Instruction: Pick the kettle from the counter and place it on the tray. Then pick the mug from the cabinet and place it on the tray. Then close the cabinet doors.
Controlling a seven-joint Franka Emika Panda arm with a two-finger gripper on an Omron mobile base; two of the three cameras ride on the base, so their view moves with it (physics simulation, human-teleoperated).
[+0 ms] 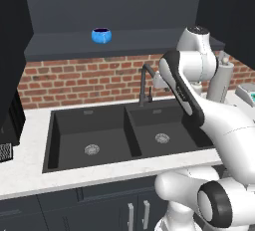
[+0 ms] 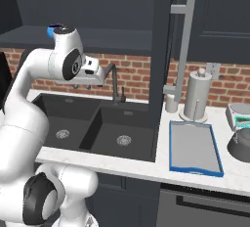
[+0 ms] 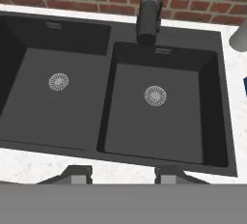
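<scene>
My hand (image 3: 123, 175) hangs empty above the sink (image 3: 116, 97), fingers partly spread. I would swing toward three o'clock, where the kettle (image 2: 241, 145) sits beside the tray (image 2: 194, 147), and grip its handle squarely.

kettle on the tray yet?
No, the tray is bare and the kettle sits on the counter to its right.

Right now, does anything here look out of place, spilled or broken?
Nothing is spilled or damaged. The cabinet door hangs open over the counter, the tray is bare, and the kettle sits beside it.
</scene>
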